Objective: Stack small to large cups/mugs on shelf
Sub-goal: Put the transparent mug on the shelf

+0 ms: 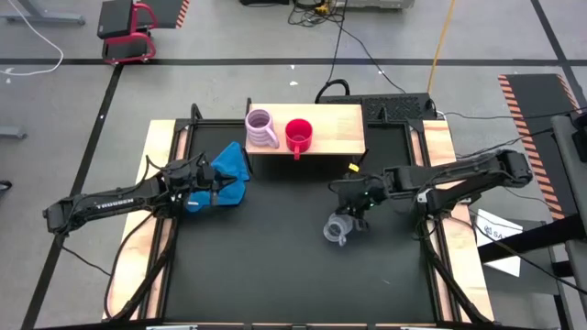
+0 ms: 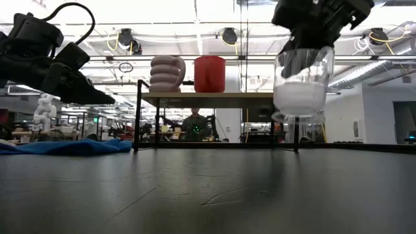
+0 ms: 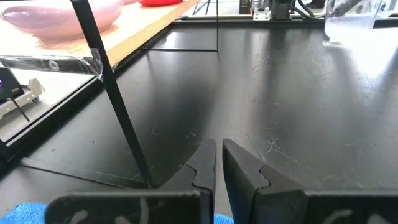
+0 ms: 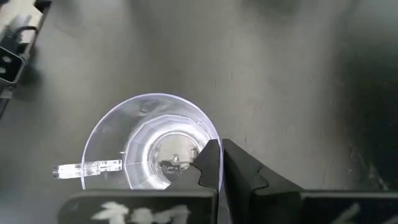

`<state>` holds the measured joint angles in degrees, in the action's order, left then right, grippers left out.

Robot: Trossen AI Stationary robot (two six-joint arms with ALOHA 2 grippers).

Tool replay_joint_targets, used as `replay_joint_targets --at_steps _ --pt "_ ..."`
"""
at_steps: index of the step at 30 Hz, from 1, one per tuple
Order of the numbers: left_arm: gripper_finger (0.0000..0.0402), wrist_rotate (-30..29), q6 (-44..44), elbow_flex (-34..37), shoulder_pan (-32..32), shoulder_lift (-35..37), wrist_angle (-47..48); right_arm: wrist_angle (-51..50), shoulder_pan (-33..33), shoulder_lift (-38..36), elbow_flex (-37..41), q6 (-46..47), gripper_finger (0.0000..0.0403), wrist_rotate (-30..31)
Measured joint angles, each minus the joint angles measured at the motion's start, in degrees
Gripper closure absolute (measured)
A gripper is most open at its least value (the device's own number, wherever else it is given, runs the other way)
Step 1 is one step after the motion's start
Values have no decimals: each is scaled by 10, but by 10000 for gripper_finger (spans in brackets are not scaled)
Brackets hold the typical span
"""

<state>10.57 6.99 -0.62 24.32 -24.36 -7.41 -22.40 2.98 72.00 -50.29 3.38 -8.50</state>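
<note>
The clear glass cup (image 1: 337, 229) hangs in the air right of the table's middle, held by my right gripper (image 4: 222, 149), which is shut on it. In the low view the glass cup (image 2: 300, 88) shows well above the black table top. The ribbed lilac-pink mug (image 1: 261, 128) and the red mug (image 1: 299, 136) stand upright side by side on the left half of the light-wood shelf (image 1: 339, 124) at the far edge. My left gripper (image 3: 219, 149) is shut and empty, hovering over a blue cloth near the shelf's left end. My right gripper pinches the glass cup's rim (image 4: 208, 140) on the side opposite its handle (image 4: 87, 168), one finger inside the cup and one outside. The fingers come from above, pointing down. The cup is lifted clear of the table and hangs upright below the fingers, mouth up.
A crumpled blue cloth (image 1: 231, 170) lies on the table left of the shelf, under my left arm. Thin dark shelf legs (image 3: 118, 106) stand close to my left gripper. Pale wooden rails (image 1: 158, 165) border the black table on both sides. Cables run behind the shelf.
</note>
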Motion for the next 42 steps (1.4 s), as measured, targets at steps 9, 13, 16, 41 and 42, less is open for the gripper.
replay_joint_targets --at_steps 9,13,16,41,42 --pt "371 3 0 0 0 0 -1 -40 0 -70 -1 0 402 11" --pt "371 3 -1 0 0 0 -1 -49 1 -94 -1 3 402 12" --pt "371 4 -2 0 0 0 -1 -50 1 -106 -1 6 403 12" --pt "371 4 0 0 0 0 -1 -30 0 -278 80 35 403 42" --pt "371 4 0 0 0 0 -1 -27 0 -287 86 36 403 42"
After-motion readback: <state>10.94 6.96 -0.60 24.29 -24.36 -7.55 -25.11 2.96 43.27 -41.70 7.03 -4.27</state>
